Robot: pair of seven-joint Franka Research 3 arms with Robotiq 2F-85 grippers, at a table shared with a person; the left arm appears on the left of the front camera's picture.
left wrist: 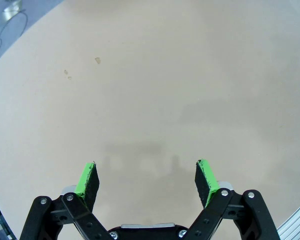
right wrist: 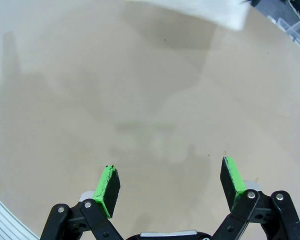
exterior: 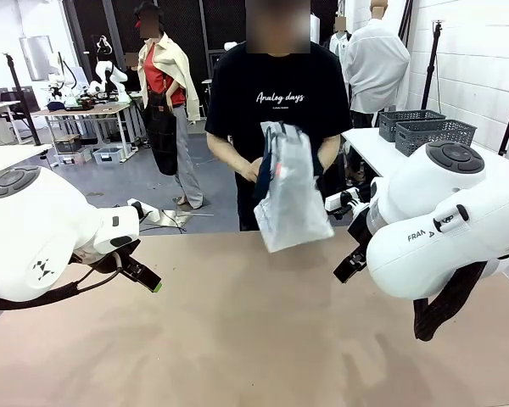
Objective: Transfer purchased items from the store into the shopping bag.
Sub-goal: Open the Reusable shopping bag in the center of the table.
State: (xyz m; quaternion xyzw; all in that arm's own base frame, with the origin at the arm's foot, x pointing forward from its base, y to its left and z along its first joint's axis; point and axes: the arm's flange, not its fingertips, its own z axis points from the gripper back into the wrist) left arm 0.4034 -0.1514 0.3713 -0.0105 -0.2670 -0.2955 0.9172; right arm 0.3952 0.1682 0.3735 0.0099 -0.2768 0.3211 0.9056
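A person at the far side of the table holds the shopping bag (exterior: 290, 191) up in both hands, its bottom just above the table's far edge. It is a translucent whitish bag with a small red tag. A whitish patch of the bag (right wrist: 190, 12) shows at the top of the right wrist view. A navy garment shows at the mouth of the bag. My left gripper (exterior: 144, 275) hovers open over the table's left side, its green pads (left wrist: 87, 175) wide apart above bare tabletop. My right gripper (exterior: 349, 267) hangs open at the right, with nothing between its fingers (right wrist: 107, 182).
The tan table (exterior: 254, 339) is bare between the two arms. Two dark grey lattice baskets (exterior: 424, 127) stand on a white side table at the back right. Cables and clutter lie on the floor beyond the far-left edge.
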